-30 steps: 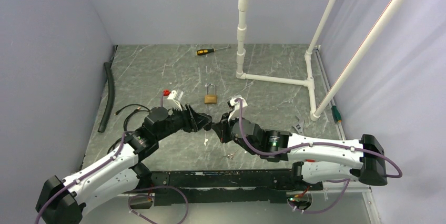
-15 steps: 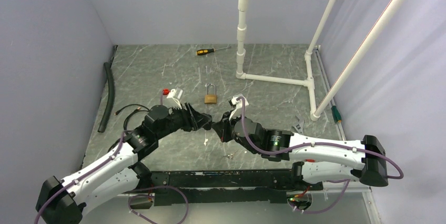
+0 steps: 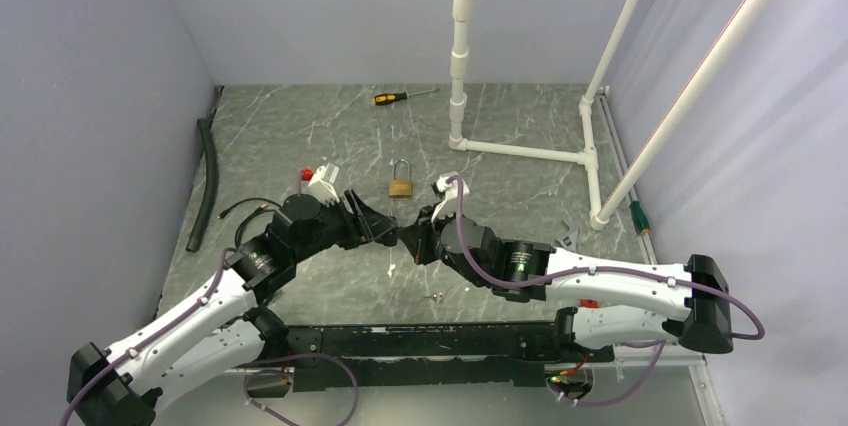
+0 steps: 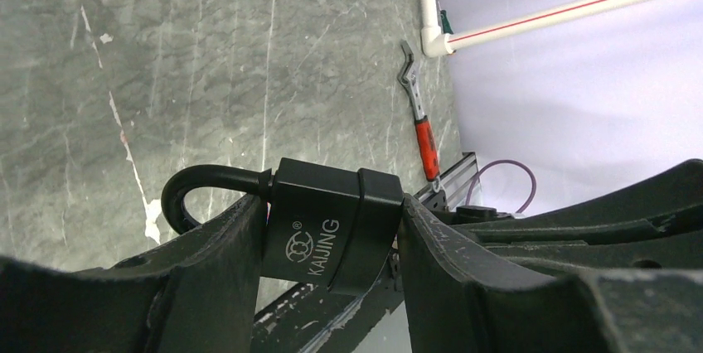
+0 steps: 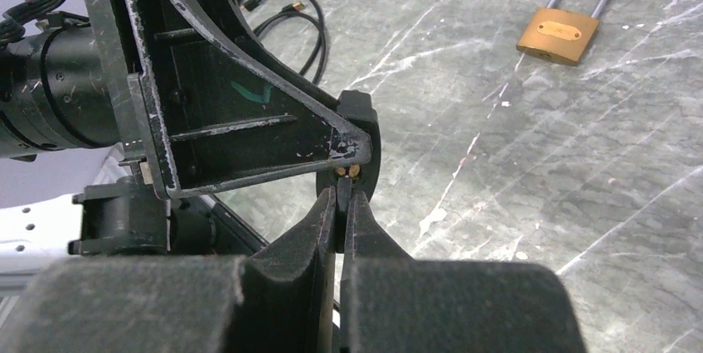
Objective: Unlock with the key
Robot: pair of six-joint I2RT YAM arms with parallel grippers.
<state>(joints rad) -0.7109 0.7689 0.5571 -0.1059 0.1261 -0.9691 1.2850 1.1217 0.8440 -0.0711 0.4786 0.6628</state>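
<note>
Both arms have shuffled a bit since a second ago: the left arm has drawn its wrist back a little and the right tool [image 3: 412, 239] has followed, so the tips stay nose to nose. Left tool [image 3: 385, 231] sits about half open, clamped on the black padlock [image 4: 332, 224], which is up off the worktop [image 4: 124, 79] between its fingers. Right tool is pinched all but shut on the key [image 5: 341, 190], just a thin sliver showing straight ahead of its tips. Padlock's long axis runs crosswise to the left tool, finger to finger, with the shackle loop [image 4: 178, 195] poking out past one finger. The other end seems to face the right tool, where a little brass spot [image 5: 352, 171] sits right at the key's tip. That's the keyway, I reckon. Can't tell if the blade is in yet. For this bit, keep the key in line with that axis and feed it straight forward. Don't twist until it's seated, and let the left tool hold dead steady. It's a thin pinch, so it could slip. Spare brass padlock [image 5: 557, 36] lies well beyond both tools, ignore it.
</note>
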